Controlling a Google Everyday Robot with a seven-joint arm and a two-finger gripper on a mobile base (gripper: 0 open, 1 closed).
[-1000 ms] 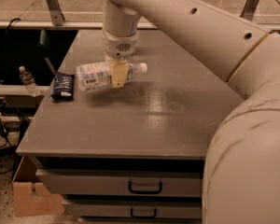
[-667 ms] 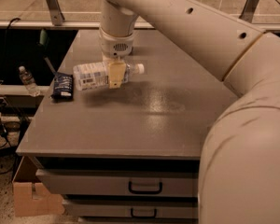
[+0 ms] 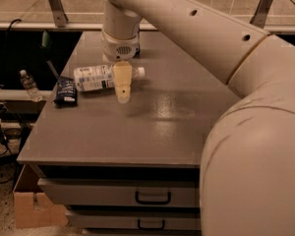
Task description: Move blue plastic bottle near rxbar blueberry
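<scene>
The large clear plastic bottle with a white cap and pale bluish-white label (image 3: pixel 94 77) lies on its side in the far left part of the grey rectangular tabletop (image 3: pixel 152 132); its cap points to 3 o'clock and its base to 9 o'clock. At about 8 o'clock from the bottle's base sits the small flat dark navy-blue snack bar wrapper with white print (image 3: pixel 65 90), just beside the base at the table's left edge; whether the two touch cannot be told. The cream-coloured gripper (image 3: pixel 122 88) comes down from 12 o'clock across the bottle's neck, between label and cap; it is wide open and does not clamp the bottle. The thick cream arm (image 3: pixel 196 28) runs up and off toward 2 o'clock, then fills the right foreground. Off the table at 9 o'clock, a tiny clear bottle (image 3: pixel 29 85) stands upright on a ledge. Under the tabletop are two grey drawers with dark handles (image 3: pixel 152 197); at 7 o'clock a brown cardboard box (image 3: pixel 32 208) sits on the floor.
</scene>
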